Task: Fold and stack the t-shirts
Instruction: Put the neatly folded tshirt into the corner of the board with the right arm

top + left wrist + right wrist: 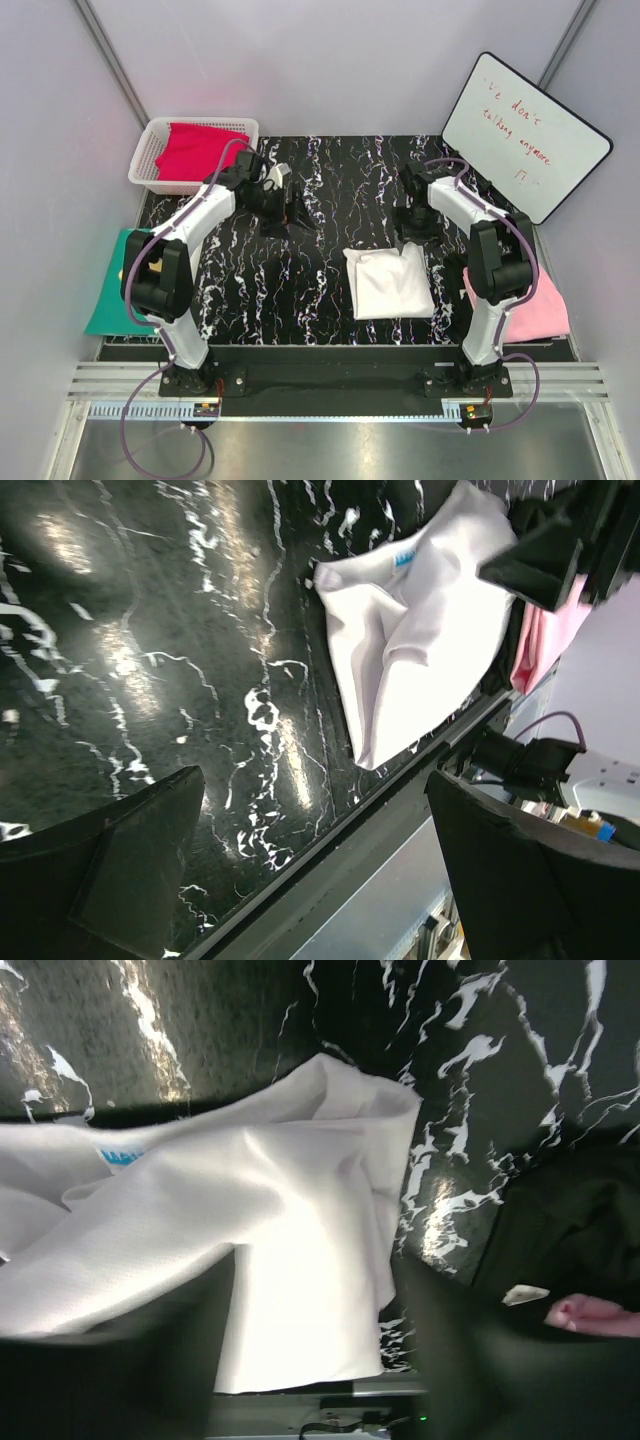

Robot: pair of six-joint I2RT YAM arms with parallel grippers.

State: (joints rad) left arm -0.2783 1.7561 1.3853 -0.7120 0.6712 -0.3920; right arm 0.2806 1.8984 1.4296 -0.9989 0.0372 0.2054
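The white t-shirt (388,282) lies folded on the black marbled table, right of centre; its blue neck label shows in the left wrist view (405,562). The crimson red shirt (195,150) sits in a white basket (150,150) at the back left. The pale pink shirt (535,305) lies at the table's right edge. My left gripper (287,213) is open and empty above the bare table, well left of the white shirt (420,630). My right gripper (412,228) is open just behind the white shirt's far edge, its fingers (110,1360) spread over the cloth (300,1220).
A teal-green mat (112,285) lies off the table's left edge. A whiteboard (525,135) with red writing leans at the back right. The table's front edge (400,790) runs close to the white shirt.
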